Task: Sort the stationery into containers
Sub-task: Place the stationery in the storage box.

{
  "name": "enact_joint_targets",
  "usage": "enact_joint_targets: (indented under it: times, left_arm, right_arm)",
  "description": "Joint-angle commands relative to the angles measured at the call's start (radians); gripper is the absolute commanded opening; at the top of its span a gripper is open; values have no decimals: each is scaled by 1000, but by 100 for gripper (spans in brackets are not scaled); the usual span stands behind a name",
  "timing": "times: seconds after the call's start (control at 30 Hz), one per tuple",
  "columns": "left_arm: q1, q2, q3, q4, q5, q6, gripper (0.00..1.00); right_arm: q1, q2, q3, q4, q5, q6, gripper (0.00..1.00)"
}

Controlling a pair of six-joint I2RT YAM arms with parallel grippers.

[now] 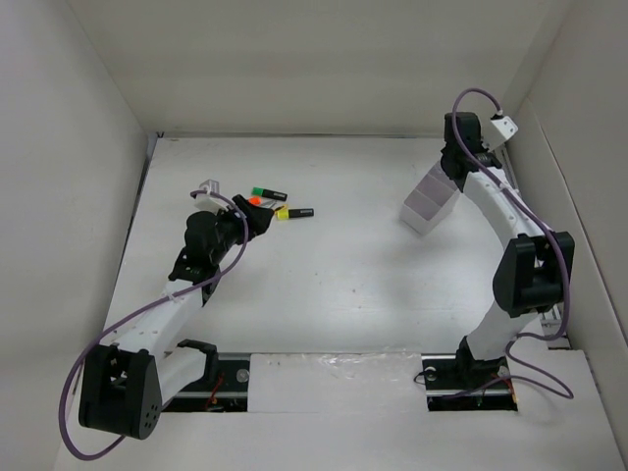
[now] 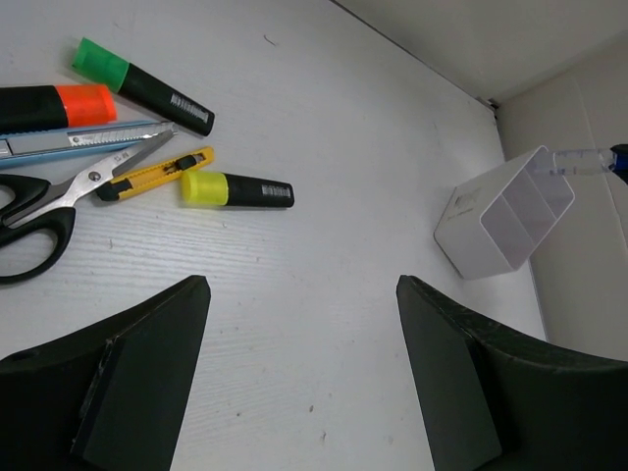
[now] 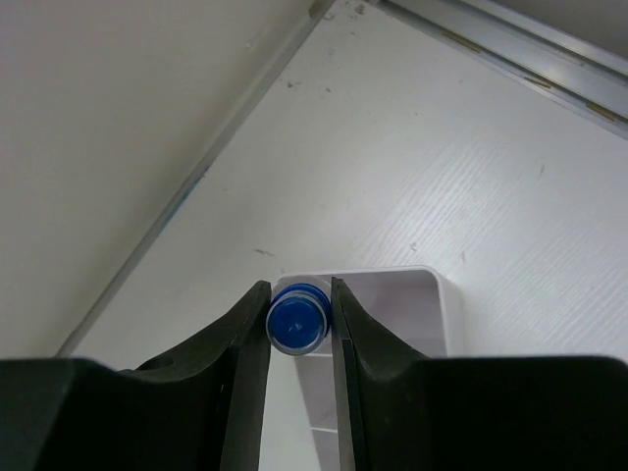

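At two o'clock the right gripper (image 3: 297, 287) grasps a blue-capped clear pen (image 3: 296, 326) over a white divided plastic box (image 3: 437, 299); the left gripper (image 2: 299, 289) gapes, released.

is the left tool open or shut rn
Open: the left tool has its fingers wide apart above the table, with nothing between them.

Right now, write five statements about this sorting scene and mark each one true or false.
1. The right pincer grips a blue-ended pen above the white box. True.
2. The left pincer holds the scissors. False: it is open and empty, and the scissors lie on the table.
3. The white box has two compartments. True.
4. The yellow-capped marker lies inside the box. False: it lies on the table near the scissors.
5. The green-capped marker lies on the table. True.
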Motion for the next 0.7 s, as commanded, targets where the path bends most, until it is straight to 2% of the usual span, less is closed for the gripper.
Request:
enact_joint_targets:
  times: [0.0,0.33,0.57,0.67]
  left_arm:
    - [-1,-23,36,50,22,17,74]
    - [-1,-23,36,59,23,17,74]
    - [-1,-23,36,59,25,17,74]
    - [-1,-23,36,59,14,17,74]
  right_arm:
    - [1,-42,-20,42,5,10,3]
    - [1,-67,-40,28,34,22,3]
    - [41,-34,-40,19,71,31,21]
    - [52,-34,-29,10,84,31,38]
